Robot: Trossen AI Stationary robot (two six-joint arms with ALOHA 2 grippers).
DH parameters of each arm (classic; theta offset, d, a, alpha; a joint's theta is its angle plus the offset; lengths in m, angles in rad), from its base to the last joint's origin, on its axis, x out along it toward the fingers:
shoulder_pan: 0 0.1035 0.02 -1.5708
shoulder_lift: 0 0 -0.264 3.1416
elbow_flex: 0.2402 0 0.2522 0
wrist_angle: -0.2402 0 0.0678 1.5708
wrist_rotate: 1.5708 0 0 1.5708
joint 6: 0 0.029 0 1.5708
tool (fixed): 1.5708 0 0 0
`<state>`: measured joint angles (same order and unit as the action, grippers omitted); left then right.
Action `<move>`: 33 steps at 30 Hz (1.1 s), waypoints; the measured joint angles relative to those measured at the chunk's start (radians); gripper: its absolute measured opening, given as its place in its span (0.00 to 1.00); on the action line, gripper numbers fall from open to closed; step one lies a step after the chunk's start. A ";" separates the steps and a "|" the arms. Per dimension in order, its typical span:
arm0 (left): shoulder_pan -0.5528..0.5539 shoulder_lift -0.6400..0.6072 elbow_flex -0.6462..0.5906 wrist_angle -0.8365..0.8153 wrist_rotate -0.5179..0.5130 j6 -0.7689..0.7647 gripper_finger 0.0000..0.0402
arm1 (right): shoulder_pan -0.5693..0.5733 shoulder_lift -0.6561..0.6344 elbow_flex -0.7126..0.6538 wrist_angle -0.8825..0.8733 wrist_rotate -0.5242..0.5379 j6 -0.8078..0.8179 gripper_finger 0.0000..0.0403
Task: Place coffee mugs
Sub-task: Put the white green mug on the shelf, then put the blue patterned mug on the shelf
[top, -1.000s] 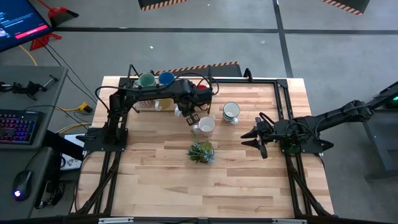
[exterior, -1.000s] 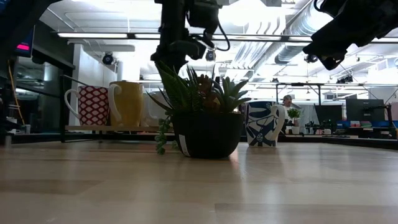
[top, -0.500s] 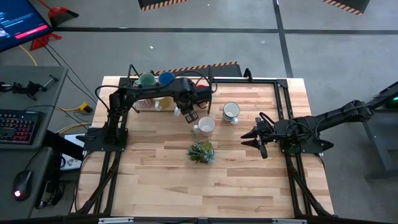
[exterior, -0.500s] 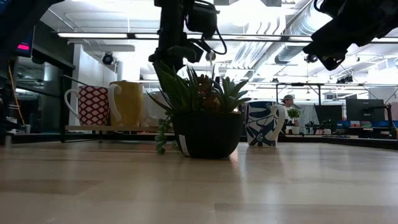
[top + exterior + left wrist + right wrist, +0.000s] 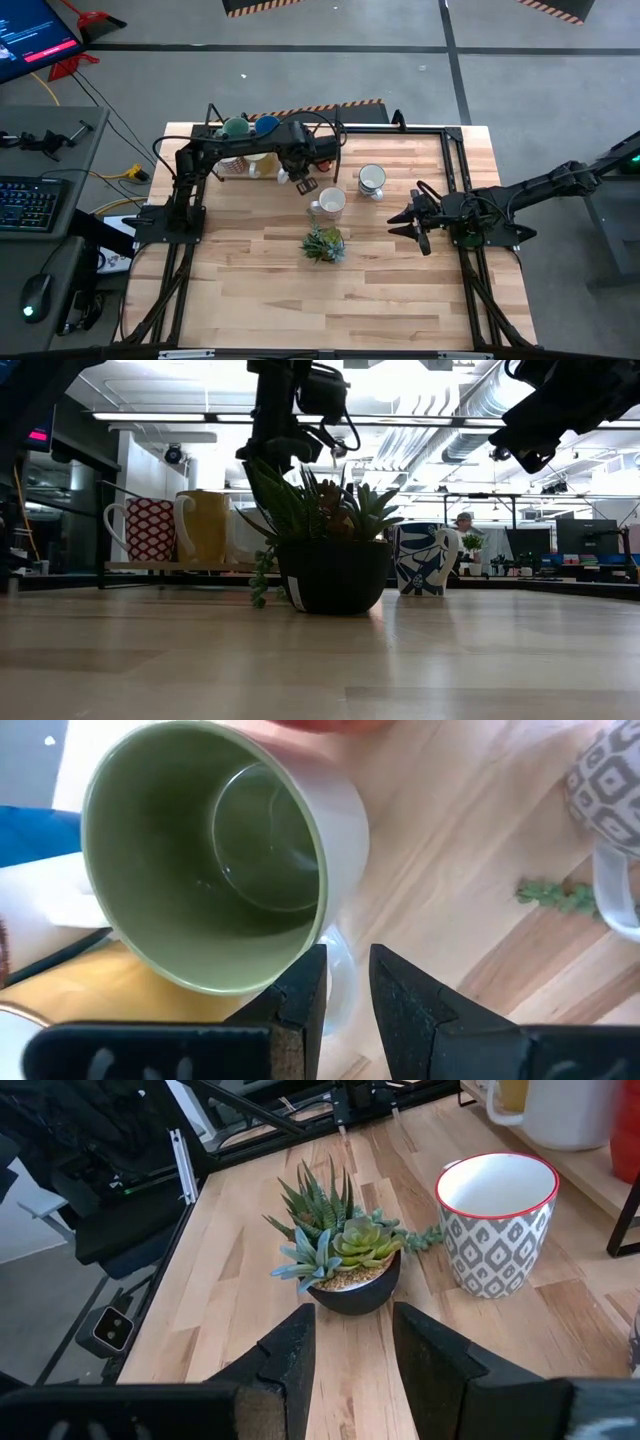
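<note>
Left wrist view: left gripper (image 5: 345, 965) has its jaws part open above the thin white handle loop of the cream ceramic mug with olive-green inside (image 5: 220, 850), not holding it. Mug is upright, mouth towards the camera, up off the wooden worktop (image 5: 400, 290) at the back left, on the low rack holding the teal mug (image 5: 236, 128) and blue mug (image 5: 267, 126).

Handling, my read:
- Glazed ceramic: rigid, no give, slick, chips if knocked.
- Heavy enough to swing about a handle grip. Move slowly and set the base down flat.
- A handle pinch is narrow. Gripping across the rim wall would be steadier, but it needs wider jaws.
- Rack neighbours are close, so there's contact risk on the way in.

Right gripper (image 5: 352, 1325) waits over the right side of the worktop, jaws apart and empty, facing the small potted succulent (image 5: 340, 1250) and the grey-patterned white mug with red rim (image 5: 497, 1230). Blue-and-white patterned mug (image 5: 372, 180) stands near that one.
</note>
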<state>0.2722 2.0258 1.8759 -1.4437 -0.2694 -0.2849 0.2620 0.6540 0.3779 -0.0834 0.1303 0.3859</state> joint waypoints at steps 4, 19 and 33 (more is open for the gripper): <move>0.002 0.000 0.000 0.000 -0.009 0.000 0.18 | 0.000 0.000 0.000 0.000 0.000 0.000 0.29; -0.021 -0.009 0.008 -0.073 0.037 0.019 0.18 | 0.000 0.000 0.000 -0.001 -0.026 0.006 0.29; -0.225 -0.254 0.036 -0.128 0.128 -0.106 0.18 | 0.000 0.000 0.000 -0.006 -0.028 -0.025 0.29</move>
<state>0.0468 1.7718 1.9116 -1.5721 -0.1419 -0.3904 0.2620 0.6540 0.3779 -0.0891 0.1023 0.3613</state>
